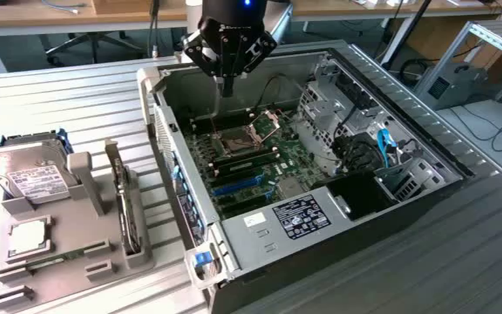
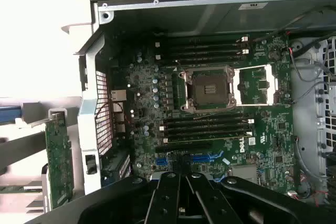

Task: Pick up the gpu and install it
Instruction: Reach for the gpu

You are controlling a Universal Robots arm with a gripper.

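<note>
Pose: hand points straight down, hanging over the open PC case, above the mobo nr the rear wall.
Hand state: closed, nothing gripped.
gpu: upright on edge in grey holder on bench, exterior view's left of case, well apart from hand.

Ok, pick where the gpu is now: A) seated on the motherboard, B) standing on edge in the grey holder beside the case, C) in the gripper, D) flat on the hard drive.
B: the gpu stands on edge in the grey holder beside the case, and the gripper above the motherboard is shut on nothing.
</note>
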